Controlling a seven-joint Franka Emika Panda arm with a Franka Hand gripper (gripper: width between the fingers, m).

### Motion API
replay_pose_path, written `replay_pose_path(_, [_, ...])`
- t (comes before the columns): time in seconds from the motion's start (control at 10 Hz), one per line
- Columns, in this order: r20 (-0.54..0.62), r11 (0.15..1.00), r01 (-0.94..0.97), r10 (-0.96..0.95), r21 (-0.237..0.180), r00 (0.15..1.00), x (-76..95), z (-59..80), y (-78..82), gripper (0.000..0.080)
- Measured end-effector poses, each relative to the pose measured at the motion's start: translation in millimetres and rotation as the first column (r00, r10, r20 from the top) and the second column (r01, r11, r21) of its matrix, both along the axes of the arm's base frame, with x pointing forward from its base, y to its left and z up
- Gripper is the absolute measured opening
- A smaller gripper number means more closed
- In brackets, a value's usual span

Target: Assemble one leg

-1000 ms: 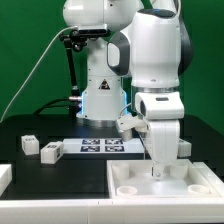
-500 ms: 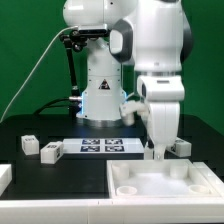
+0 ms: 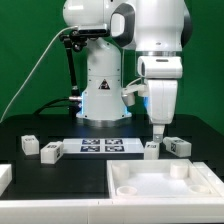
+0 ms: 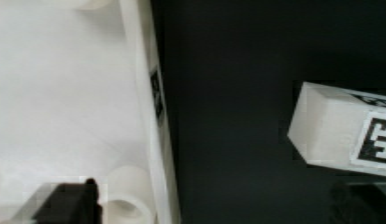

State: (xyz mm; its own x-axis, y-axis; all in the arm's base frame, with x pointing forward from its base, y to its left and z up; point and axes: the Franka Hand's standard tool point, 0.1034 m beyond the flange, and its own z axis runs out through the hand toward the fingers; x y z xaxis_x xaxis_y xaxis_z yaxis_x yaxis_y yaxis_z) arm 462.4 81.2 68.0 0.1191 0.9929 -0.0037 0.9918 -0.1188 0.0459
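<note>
Two chunky white plastic blocks with square black-and-white tags lie on the black table (image 3: 60, 175), just beyond the far rim of the large white recessed panel (image 3: 125, 180), at the exterior view's right. We take the left one as the leg (image 3: 152, 148); the other block (image 3: 178, 146) sits beside it. Our two-finger gripper (image 3: 157, 137) hangs upright just above the leg, having just risen, jaws apparently spread and empty.

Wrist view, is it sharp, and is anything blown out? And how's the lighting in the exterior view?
Wrist view: soft overall; the panel is washed out, nearly featureless, while the tag on the leg keeps strong contrast against the dark table. Exterior view: evenly lit, fairly sharp, with only faint shadows in the panel's recesses.
</note>
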Motion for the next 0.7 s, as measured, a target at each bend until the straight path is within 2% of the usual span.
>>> replay_pose_path(0.1, [0.002,0.989,0.147,-0.147,0.017,0.989,-2.0,-1.7,1.3,0.0649])
replay_pose_path(0.3, [-0.008,0.917,0.395,-0.395,0.046,0.919,-21.4,-9.0,7.9,0.0649])
replay_pose_path(0.4, [-0.019,0.839,0.540,-0.540,0.064,0.841,-30.4,-11.4,19.7,0.0649])
replay_pose_path(0.7, [-0.066,0.617,0.784,-0.782,0.065,0.620,-43.9,-16.0,50.4,0.0649])
